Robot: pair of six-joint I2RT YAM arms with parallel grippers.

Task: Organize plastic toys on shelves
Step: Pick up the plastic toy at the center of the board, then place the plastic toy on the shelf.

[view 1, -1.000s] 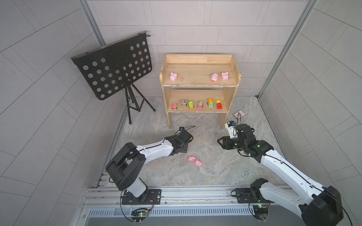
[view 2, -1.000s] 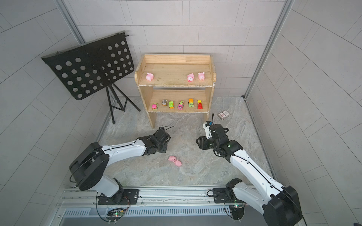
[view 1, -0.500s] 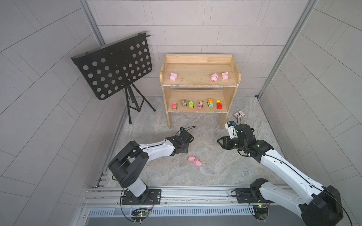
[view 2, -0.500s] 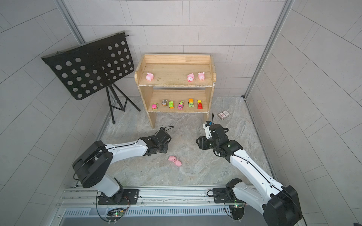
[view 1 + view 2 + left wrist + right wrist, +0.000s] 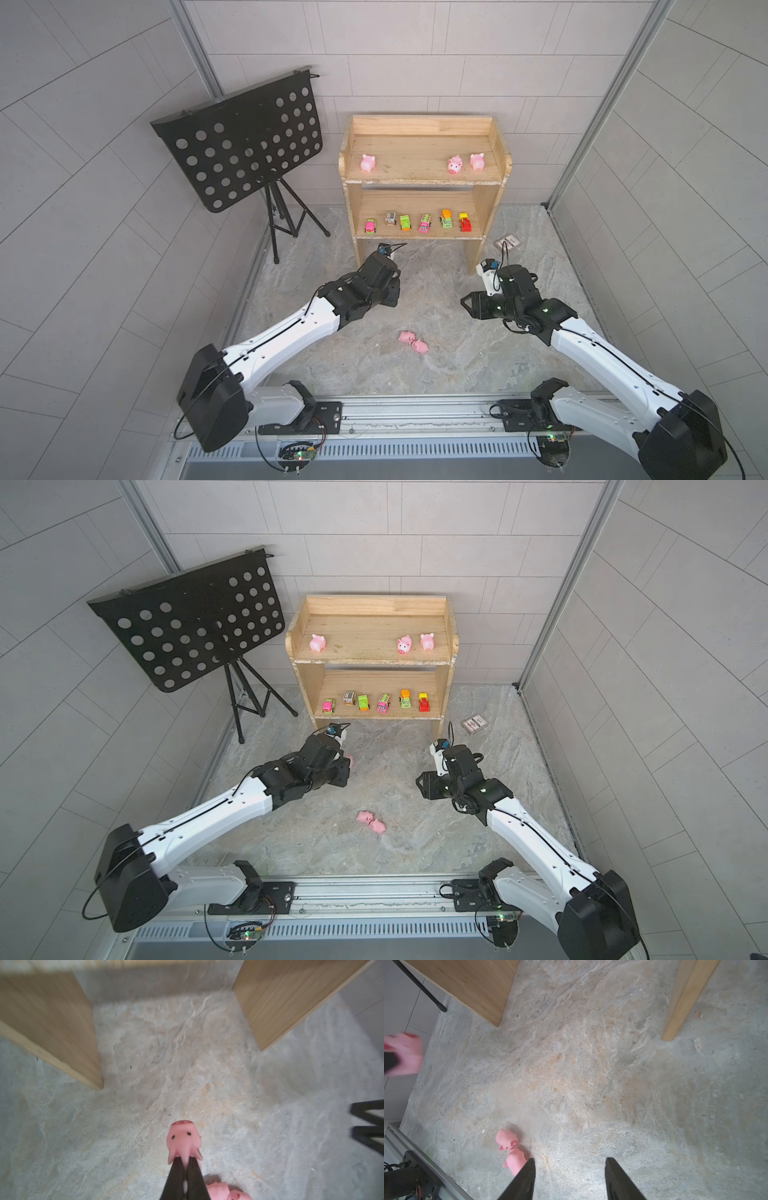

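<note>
Low in the left wrist view, the left fingers [image 5: 175,1174] pinch a pink pig [image 5: 184,1138] narrowly by its rear, in front of the shelves [image 5: 422,124]. So slight a hold could let the glossy pig twist free during the lift. The right fingers [image 5: 525,1178] stand apart, empty, beside two loose pigs [image 5: 510,1151] on the desk [image 5: 591,1084].
</note>
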